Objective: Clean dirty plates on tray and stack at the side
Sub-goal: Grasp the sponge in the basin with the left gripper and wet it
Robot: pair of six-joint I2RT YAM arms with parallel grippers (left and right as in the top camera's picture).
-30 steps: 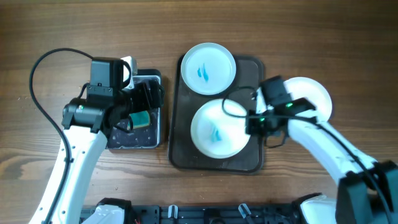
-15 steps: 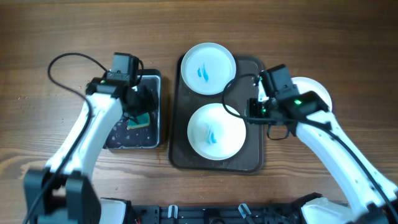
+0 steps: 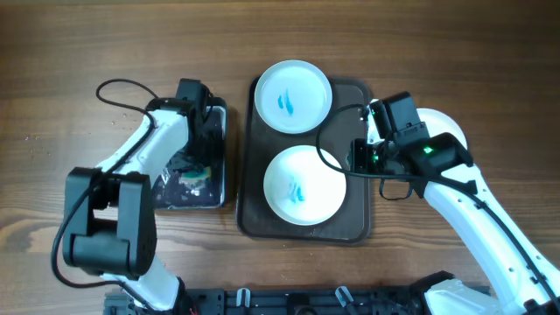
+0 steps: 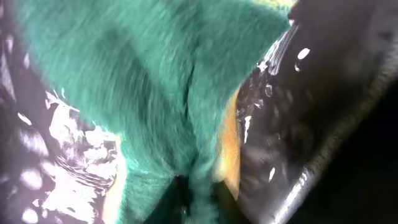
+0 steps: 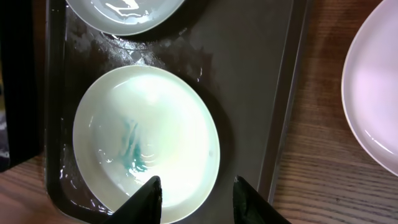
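Wooden counter [image 3: 437, 52]; at centre, dark brown tray [image 3: 359, 206]; left of it, smaller black tray [image 3: 175, 200]. Inside the brown tray, two teal-smeared plates, far plate [image 3: 292, 96] and near plate [image 3: 304, 185]; just right of it, third plate [image 3: 448, 129] on the wood. Left tool [image 3: 198, 168] clamped on green sponge [image 4: 124, 81]; right tool [image 5: 198, 188] parted above near plate.

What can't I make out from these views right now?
Left gripper: overhead, dark against the black tray; left wrist, the sponge fills a blurred frame, so grip unclear.
Side plate: overhead, right arm covers much of it; right wrist, cut by right edge.
Far plate: right wrist, cut by top edge.
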